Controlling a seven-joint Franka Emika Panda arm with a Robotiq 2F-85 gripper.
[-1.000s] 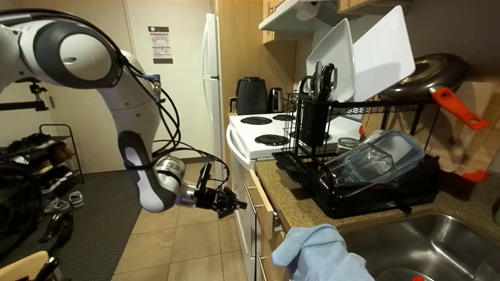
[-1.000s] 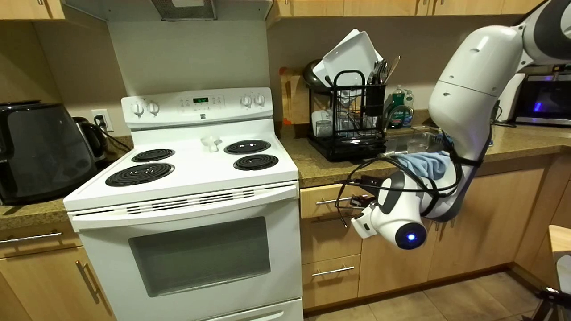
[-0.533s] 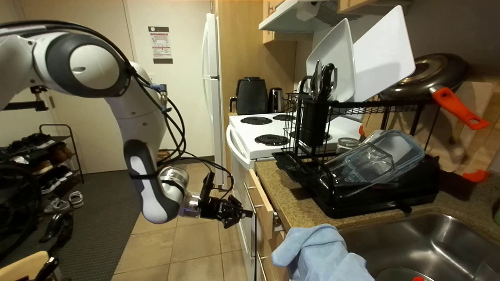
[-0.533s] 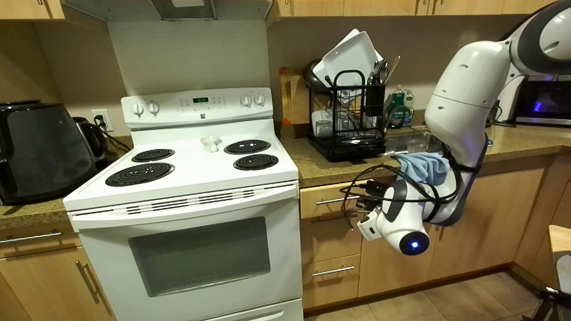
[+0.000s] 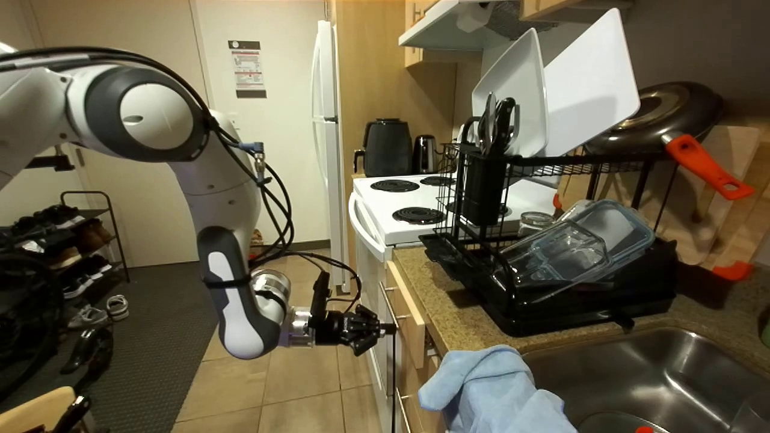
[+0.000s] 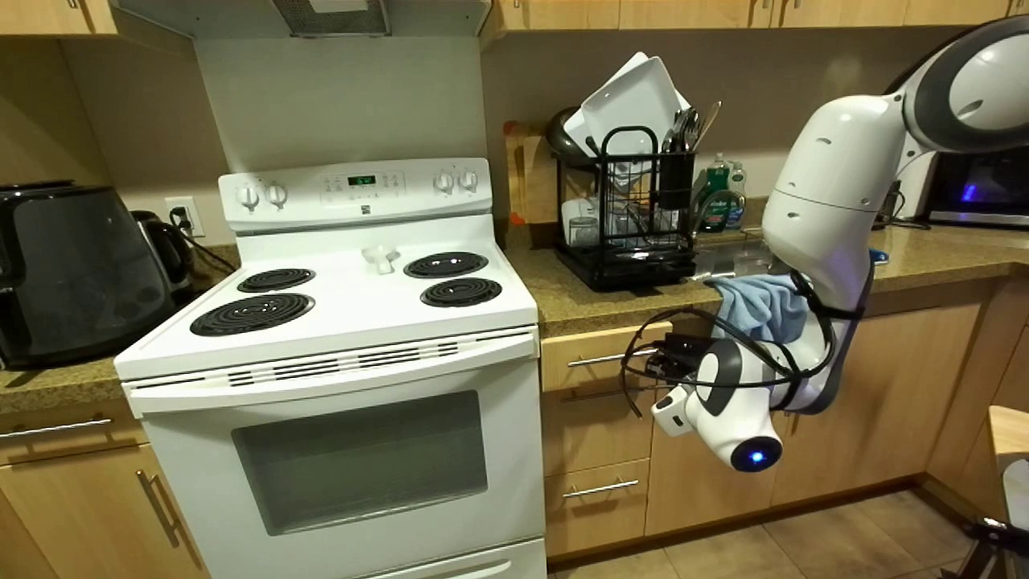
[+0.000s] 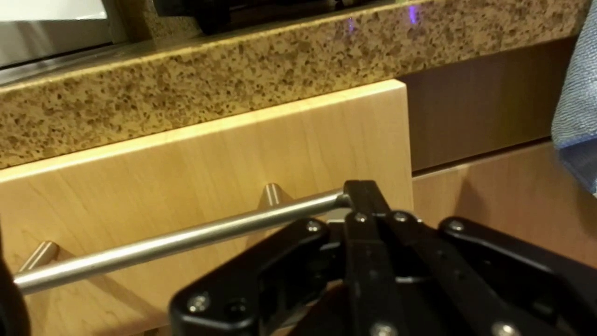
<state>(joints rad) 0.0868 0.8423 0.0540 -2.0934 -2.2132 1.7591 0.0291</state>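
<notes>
The gripper [image 5: 388, 329] has its jaws squeezed together on nothing, near or touching one end of the metal handle [image 7: 186, 239] on the slightly open drawer [image 5: 412, 337] under the counter [image 5: 442, 296]. That handle looks hard and smooth, so its middle seems the best place to hold, and the drawer should slide easily. The drawer's inside is hidden; farther right, a black dish rack [image 5: 559, 316] holds white plates [image 5: 517, 90] and clear dishes [image 5: 571, 255].

Dark mat [image 5: 162, 337] beside beige floor tiles [image 5: 305, 370], pale wall [image 6: 346, 104] behind stove [image 6: 346, 301].
</notes>
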